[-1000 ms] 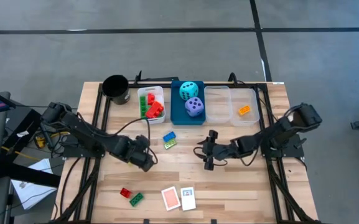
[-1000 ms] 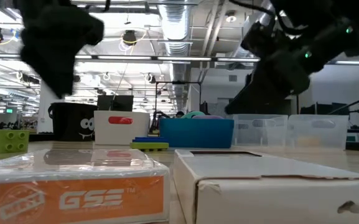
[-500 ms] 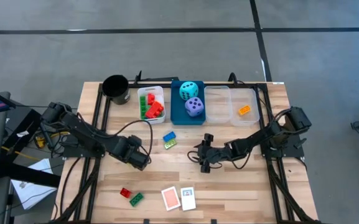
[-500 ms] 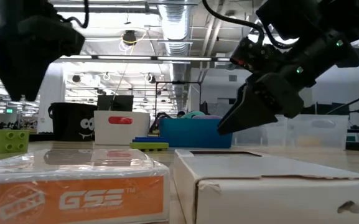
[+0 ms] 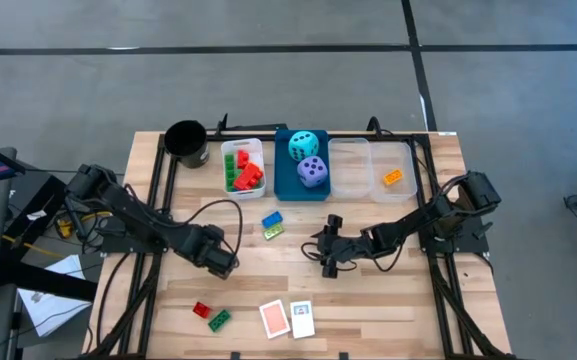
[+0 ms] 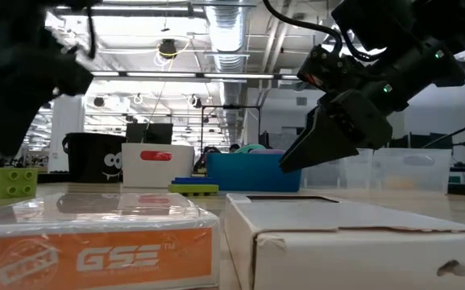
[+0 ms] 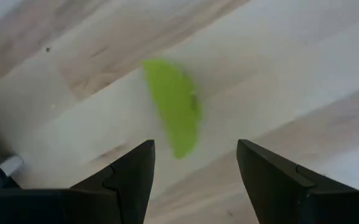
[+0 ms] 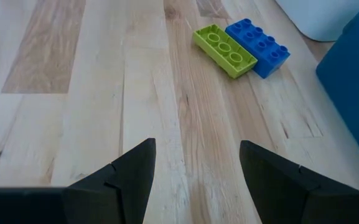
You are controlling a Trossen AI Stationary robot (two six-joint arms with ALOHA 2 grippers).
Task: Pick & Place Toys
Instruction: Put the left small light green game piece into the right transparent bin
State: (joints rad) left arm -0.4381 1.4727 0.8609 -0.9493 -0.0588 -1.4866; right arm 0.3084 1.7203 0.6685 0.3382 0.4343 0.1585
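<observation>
1. Left pincer (image 5: 226,263): over the bare wooden counter (image 5: 388,310), fingers apart with nothing between them. Its wrist camera shows a blurred lime-green plastic brick (image 7: 174,106) just ahead of the fingertips, apart from them.
2. Right pincer (image 5: 330,262): low over the middle of the counter, fingers apart and empty, aimed toward the loose pair in item 4.
3. Nearest the left pincer, toward the counter's front edge: small red plastic brick (image 5: 201,310) and small dark-green plastic brick (image 5: 219,319), just beside each other. Further along that edge lie an orange boxed card (image 5: 274,319) deck and a white boxed card (image 5: 301,319) deck, side by side.
4. Between the two pincers, toward the bins: small blue plastic brick (image 5: 272,218) touching a lime-green flat brick (image 5: 273,231); both lie ahead of the right pincer's fingers.
5. Well beyond both pincers, at the far edge: black cup (image 5: 186,141); white bin (image 5: 242,166) holding red and green bricks; blue bin (image 5: 301,165) holding a cyan soft die (image 5: 304,144) and a purple soft die (image 5: 312,171); two clear bins (image 5: 371,168), one holding an orange brick (image 5: 393,177).
6. Step in hand, as judged: approach to loose bricks, nothing gripped yet.
7. Next move calls for: lowering a pincer to straddle one brick squarely, then closing without nudging its neighbour.
</observation>
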